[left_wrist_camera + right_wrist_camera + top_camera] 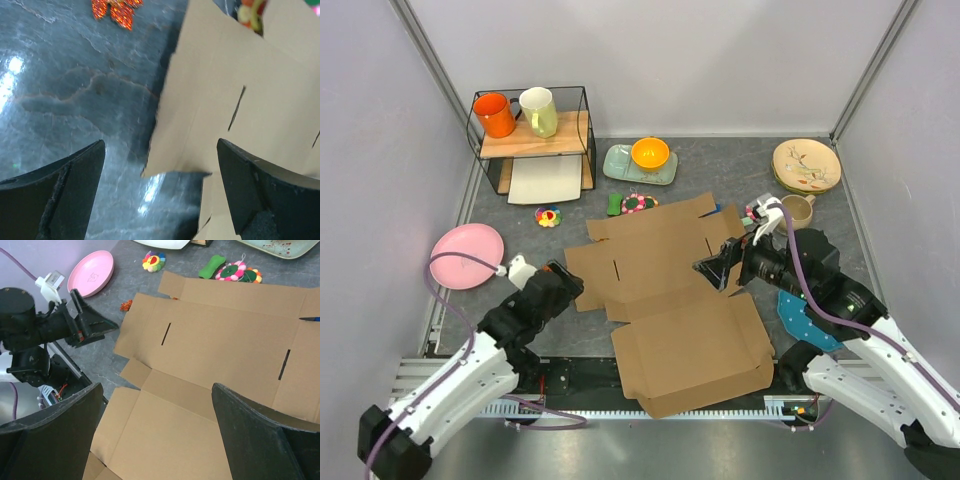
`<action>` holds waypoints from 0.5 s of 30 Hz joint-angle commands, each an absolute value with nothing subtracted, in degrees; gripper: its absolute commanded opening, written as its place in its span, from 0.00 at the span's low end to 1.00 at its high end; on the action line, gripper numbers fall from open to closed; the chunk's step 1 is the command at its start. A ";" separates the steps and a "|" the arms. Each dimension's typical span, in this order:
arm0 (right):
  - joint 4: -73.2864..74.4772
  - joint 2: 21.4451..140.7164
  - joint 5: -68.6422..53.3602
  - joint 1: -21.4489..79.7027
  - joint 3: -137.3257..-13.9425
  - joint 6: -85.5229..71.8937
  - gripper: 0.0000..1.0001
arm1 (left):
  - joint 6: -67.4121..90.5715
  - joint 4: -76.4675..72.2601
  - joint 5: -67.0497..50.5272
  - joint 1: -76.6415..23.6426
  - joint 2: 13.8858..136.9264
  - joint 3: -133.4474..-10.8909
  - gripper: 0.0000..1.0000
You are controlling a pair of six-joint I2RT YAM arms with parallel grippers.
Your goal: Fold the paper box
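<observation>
We find the table (720, 190) to be a dark grey slab with a marbled, glossy finish.

The paper box (670, 290) lies unfolded at the centre of the table, between the two arms. It is a plain brown corrugated sheet, die-cut into rectangular panels with angled flaps. The wrist views show two narrow slits in its middle panel and crease lines between panels. Its near panel reaches the table's near edge.

The left gripper (160, 147) stands with its black, wedge-shaped fingers wide apart over the left corner flap of the sheet, and nothing is clamped between them. We cannot tell whether it touches the cardboard. The right gripper (157, 390) is likewise spread wide above the sheet's right side and carries nothing.

At the far left, a black wire shelf (532, 135) with a wooden board bears a glossy orange mug (495, 115) and a cream mug (540, 112). A round pink plate (467, 255) lies left of the sheet. A pale green tray (620, 165) holds an orange bowl (650, 153). A round beige plate (806, 165) lies at the far right.
</observation>
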State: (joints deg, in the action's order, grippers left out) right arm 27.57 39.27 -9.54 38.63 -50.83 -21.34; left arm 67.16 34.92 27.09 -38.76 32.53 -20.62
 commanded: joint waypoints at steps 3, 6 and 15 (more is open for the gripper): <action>22.24 41.04 -11.78 38.67 -50.89 -22.41 0.98 | 56.52 13.74 12.58 -24.72 40.67 -18.45 1.00; 21.89 41.48 -12.04 38.67 -50.80 -22.59 0.98 | 53.44 7.75 5.82 -21.46 49.20 -19.42 0.99; 22.76 41.05 -10.81 38.67 -51.94 -21.80 0.98 | 47.47 -5.35 -11.51 -18.72 69.52 -23.29 0.75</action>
State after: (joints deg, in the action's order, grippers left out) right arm 24.21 41.56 -10.90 38.63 -50.76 -21.87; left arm 53.19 1.85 -2.07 -19.38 66.46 -22.92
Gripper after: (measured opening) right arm 0.982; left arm 0.817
